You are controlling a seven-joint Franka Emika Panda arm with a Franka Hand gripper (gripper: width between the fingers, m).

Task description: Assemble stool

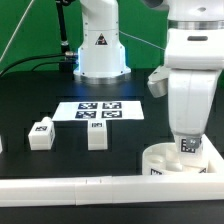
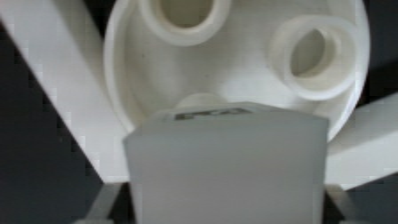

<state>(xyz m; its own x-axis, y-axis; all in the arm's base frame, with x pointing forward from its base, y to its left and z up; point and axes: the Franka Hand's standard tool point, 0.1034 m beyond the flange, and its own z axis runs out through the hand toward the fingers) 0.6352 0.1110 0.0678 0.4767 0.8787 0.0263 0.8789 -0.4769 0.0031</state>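
My gripper [image 1: 186, 134] is shut on a white stool leg [image 1: 187, 147] with a square tag and holds it upright over the round white seat disc [image 1: 165, 160], at the exterior view's lower right. Whether the leg's lower end is touching the seat I cannot tell. In the wrist view the held leg [image 2: 226, 150] fills the foreground between the jaws of the gripper [image 2: 226, 208]. Beyond it lies the seat [image 2: 222, 70] with two open round sockets [image 2: 317, 58]. Two more tagged legs [image 1: 41, 133] [image 1: 97, 135] lie loose on the black table.
The marker board [image 1: 100, 110] lies in the middle of the table. The long white L-shaped rail [image 1: 90, 186] runs along the front edge and up the right side, and the seat sits in its corner. The arm's white base [image 1: 100, 45] stands at the back.
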